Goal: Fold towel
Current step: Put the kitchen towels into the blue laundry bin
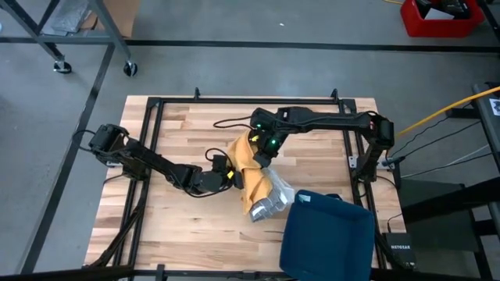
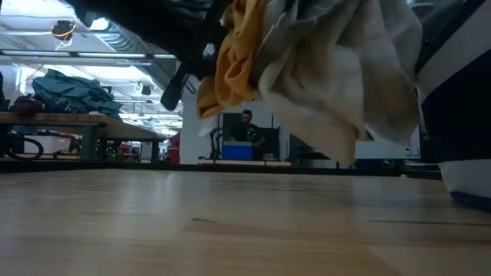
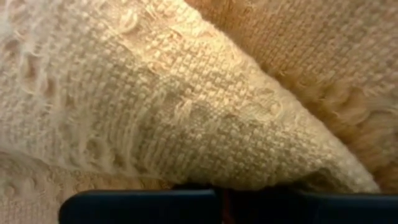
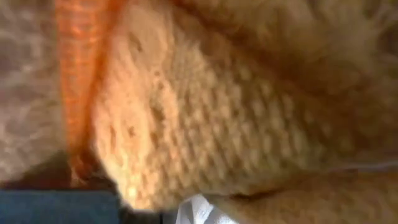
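The towel [image 1: 254, 168] is yellow on one face and cream-grey on the other. It is bunched between my two grippers above the middle of the table. In the low view the towel [image 2: 322, 69] hangs in folds, its lowest folds above the tabletop. My left gripper [image 1: 232, 176] is at its left side and my right gripper [image 1: 264, 152] at its far upper part. Only the left is shut on cloth. Cloth fills both wrist views: the cream weave [image 3: 186, 112] in the left, the yellow weave [image 4: 217, 112] in the right. My left gripper holds the towel's left side [image 1: 238, 176], coming level from the table's left. A cream fold [image 3: 261, 168] runs down into the fingers [image 3: 137, 208]; I cannot count the layers. The cloth hangs clear of the table. My right gripper is part open at the towel's yellow far part [image 1: 258, 147], reaching in from the table's right and far side. A thick yellow fold [image 4: 155, 162] sits at the fingers [image 4: 56, 208], which the cloth mostly hides. The towel hangs below the fingers.
A dark blue bin [image 1: 328, 234] stands at the table's near right corner, close to the towel's grey lower end [image 1: 269, 207]; it shows in the low view as the bin [image 2: 460, 115]. A black frame [image 1: 156, 105] rims the wooden tabletop. Bare wood lies to the near left.
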Robot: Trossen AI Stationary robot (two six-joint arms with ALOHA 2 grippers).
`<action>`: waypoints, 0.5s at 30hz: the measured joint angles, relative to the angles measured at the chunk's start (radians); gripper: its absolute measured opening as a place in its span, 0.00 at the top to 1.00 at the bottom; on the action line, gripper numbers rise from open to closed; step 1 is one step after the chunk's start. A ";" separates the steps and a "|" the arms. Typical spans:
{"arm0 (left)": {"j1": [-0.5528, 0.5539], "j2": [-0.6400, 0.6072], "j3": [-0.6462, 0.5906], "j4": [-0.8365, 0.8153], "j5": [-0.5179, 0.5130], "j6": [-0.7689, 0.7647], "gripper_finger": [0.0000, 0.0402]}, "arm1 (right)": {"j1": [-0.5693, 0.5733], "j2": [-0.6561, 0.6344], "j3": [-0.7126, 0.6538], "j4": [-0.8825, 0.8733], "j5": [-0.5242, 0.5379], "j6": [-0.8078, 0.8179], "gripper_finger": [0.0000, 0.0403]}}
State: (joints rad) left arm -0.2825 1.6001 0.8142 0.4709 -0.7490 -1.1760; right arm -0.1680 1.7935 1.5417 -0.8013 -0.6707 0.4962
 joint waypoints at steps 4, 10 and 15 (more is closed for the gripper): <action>-0.001 0.000 0.045 -0.006 0.005 0.036 0.99 | 0.008 -0.034 0.000 -0.027 0.006 0.001 0.55; -0.002 0.000 0.052 0.000 0.019 0.139 0.99 | 0.027 -0.066 0.000 -0.041 0.035 0.009 0.55; -0.010 -0.001 0.100 -0.001 0.023 0.181 0.99 | 0.041 -0.119 0.000 -0.049 0.066 0.033 0.55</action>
State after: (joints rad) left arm -0.2926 1.5990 0.9147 0.4697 -0.7265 -0.9952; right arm -0.1268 1.6749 1.5417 -0.8504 -0.6044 0.5295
